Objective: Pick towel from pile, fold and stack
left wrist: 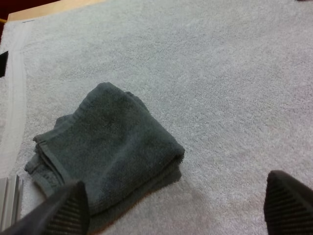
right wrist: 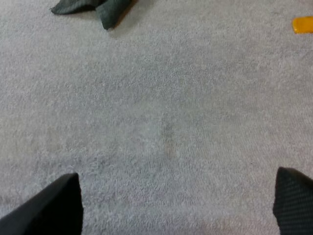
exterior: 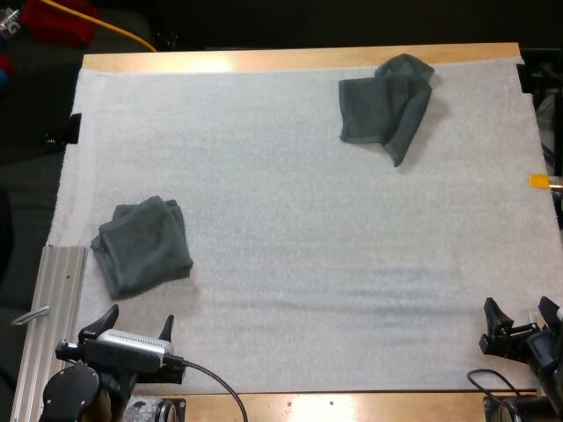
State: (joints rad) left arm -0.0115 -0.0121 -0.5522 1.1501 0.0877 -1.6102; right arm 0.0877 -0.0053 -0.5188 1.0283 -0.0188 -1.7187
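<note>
The folded towel (exterior: 142, 244) lies on the mat (exterior: 308, 229) near its left edge, just ahead of the left gripper (exterior: 139, 318), whose fingers stand apart and grasp nothing. The crumpled towel (exterior: 387, 104) sits at the mat's far edge, right of middle. The right gripper (exterior: 519, 308) hangs over the near right corner, well apart from it, fingers spread and empty
</note>
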